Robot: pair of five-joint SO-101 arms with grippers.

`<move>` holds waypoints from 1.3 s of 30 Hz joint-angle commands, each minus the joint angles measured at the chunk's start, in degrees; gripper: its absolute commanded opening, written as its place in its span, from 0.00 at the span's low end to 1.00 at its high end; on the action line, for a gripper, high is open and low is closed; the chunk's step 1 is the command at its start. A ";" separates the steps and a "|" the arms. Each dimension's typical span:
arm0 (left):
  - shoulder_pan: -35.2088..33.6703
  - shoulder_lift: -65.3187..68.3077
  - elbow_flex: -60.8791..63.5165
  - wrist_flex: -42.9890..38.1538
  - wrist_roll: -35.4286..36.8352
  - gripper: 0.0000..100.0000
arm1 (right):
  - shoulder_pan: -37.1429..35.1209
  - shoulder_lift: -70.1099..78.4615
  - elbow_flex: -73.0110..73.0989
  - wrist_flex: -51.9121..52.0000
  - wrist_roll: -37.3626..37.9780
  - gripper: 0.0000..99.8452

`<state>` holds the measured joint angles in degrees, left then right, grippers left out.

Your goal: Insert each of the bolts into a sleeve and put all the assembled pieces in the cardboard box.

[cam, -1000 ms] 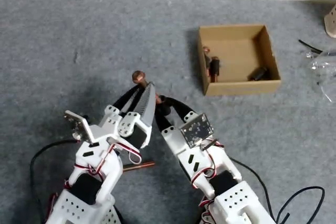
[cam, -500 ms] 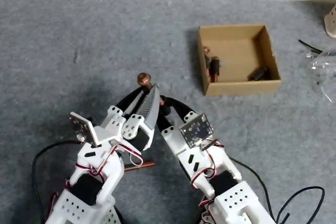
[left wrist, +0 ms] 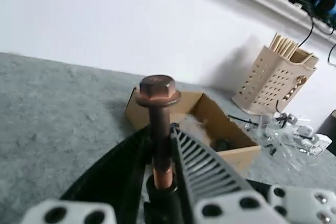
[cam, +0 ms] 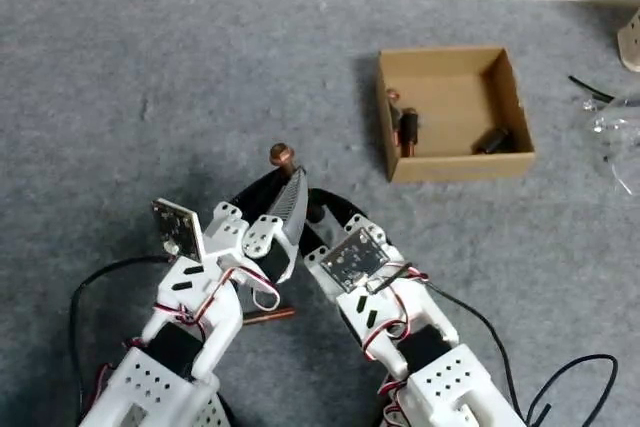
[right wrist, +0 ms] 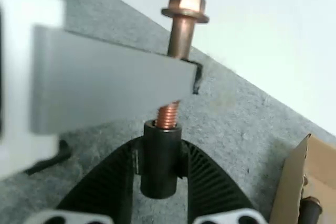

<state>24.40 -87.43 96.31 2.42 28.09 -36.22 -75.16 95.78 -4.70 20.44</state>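
Observation:
My left gripper [cam: 284, 183] is shut on a copper bolt [cam: 281, 155], held upright with its hex head on top. In the left wrist view the bolt [left wrist: 158, 124] rises between the black and ribbed fingers [left wrist: 197, 163]. My right gripper [right wrist: 161, 169] is shut on a black sleeve [right wrist: 160, 157] directly under the bolt [right wrist: 184, 22]. The bolt's threaded tip sits at the sleeve's mouth. From above, the right gripper [cam: 313, 209] is beside the left one. The cardboard box [cam: 396, 169] lies at the far right with three pieces [cam: 406, 131] inside.
Another copper bolt [cam: 268, 316] lies on the grey carpet between the two arms. Cables and clear plastic [cam: 612, 112] lie right of the box. A beige slotted holder [left wrist: 275, 74] stands behind the box [left wrist: 239, 156] against the white wall.
The left gripper has carried the bolt right and nearer, and its wrist has rolled. The right gripper has turned slightly in place under it.

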 commanded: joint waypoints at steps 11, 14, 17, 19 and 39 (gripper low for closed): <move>0.57 2.77 1.45 0.00 -0.79 0.01 | 0.84 -1.19 5.49 -0.57 0.97 0.00; 0.57 2.68 1.45 2.37 -0.79 0.01 | 0.84 -1.19 5.49 -0.57 0.88 0.00; 1.63 2.68 1.45 2.90 -0.88 0.01 | 1.01 -1.19 5.41 -0.66 0.88 0.00; 2.51 2.68 1.45 2.99 -0.88 0.01 | 2.42 -1.19 5.32 -0.66 0.88 0.00; -1.27 2.68 0.31 3.08 -0.44 0.09 | 4.97 -1.10 5.49 -0.66 -12.75 0.00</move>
<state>26.68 -85.93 96.40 6.02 27.30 -34.02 -75.25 95.78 -4.62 8.66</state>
